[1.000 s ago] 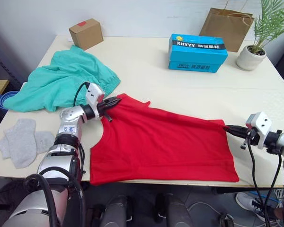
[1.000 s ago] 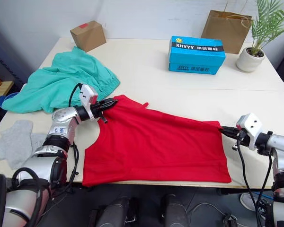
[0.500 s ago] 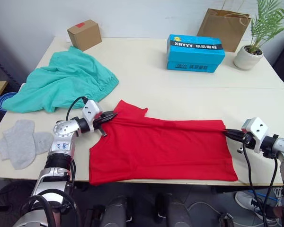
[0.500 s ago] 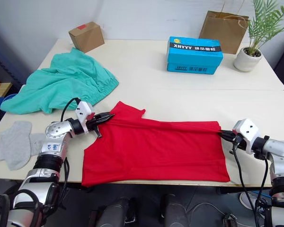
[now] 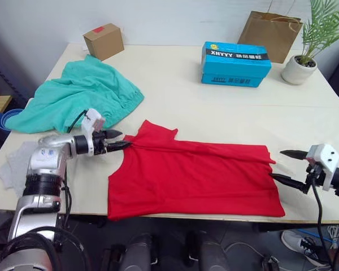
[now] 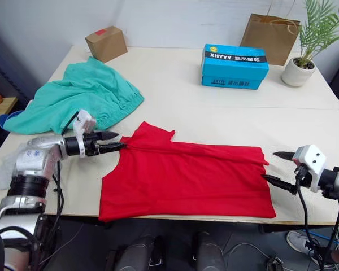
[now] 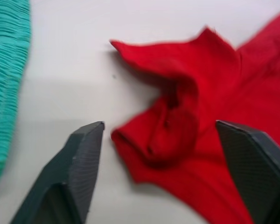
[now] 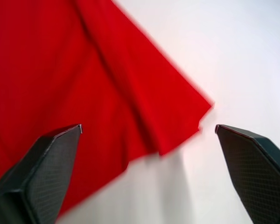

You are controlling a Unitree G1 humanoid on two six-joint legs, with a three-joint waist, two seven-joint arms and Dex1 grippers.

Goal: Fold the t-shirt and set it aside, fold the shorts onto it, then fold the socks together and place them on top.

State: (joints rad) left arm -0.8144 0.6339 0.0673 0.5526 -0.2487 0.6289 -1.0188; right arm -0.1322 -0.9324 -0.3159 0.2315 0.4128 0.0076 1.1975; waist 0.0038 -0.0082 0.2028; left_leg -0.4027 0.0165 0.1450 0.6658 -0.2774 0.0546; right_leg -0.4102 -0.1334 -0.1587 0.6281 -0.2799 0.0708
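Grippers, both now spread wide: the left gripper (image 5: 117, 141) has let go of the t-shirt (image 5: 195, 178) at its bunched shoulder edge, and the right gripper (image 5: 287, 166) has released the hem corner it pinched earlier. With the near half doubled away from the robot, the first fold looks finished. The t-shirt lies flat along the near edge of the table (image 5: 175, 79), long axis left to right, neck toward the left gripper.

A cream table (image 5: 175, 79) stands against a plain white wall (image 5: 169, 17).
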